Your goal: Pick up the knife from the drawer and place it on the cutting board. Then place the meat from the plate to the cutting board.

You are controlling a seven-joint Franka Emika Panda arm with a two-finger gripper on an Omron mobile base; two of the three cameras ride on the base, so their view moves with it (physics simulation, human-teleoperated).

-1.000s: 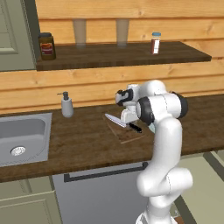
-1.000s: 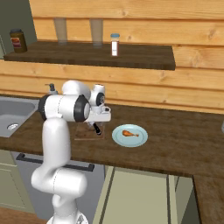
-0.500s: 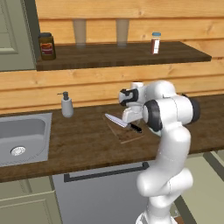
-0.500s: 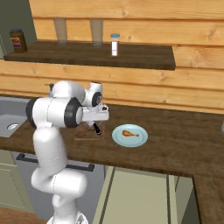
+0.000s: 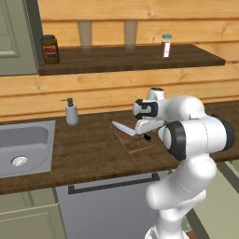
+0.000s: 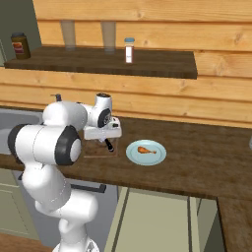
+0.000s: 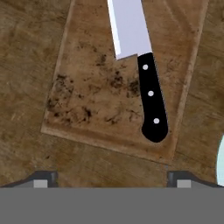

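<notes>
Arm posture first: the white Franka arm rises from its base in front of the dark counter and folds forward at a bulky elbow, with the wrist reaching out level over the cutting board (image 5: 135, 140), so the hand points down at the wood. The gripper (image 7: 111, 177) hangs above the near edge of the board with nothing between its fingers; the two dark fingertips (image 7: 41, 178) sit far apart at the bottom corners of the hand view, so the pincer is spread wide and touches neither the board nor the knife.

The knife (image 7: 142, 74) lies flat on the cutting board, its pointed silver blade aimed away from the hand and its black handle, set with three pale rivets, ending close to the board's near edge. In the left base view the blade (image 5: 122, 128) points toward the board's far left corner, its tip close to it.

The board is a flat brown wooden rectangle with dark mottled stains and a shallow groove along its border, a shade lighter than the dark plank-grained countertop (image 5: 84, 149) under it.

Just to the right of the board in the right base view sits the round, shallow, pale blue-teal plate (image 6: 135, 155), with the small orange-brown drumstick-shaped meat (image 6: 144, 150) resting on it. A sliver of the plate's rim shows at the right edge of the hand view.
</notes>
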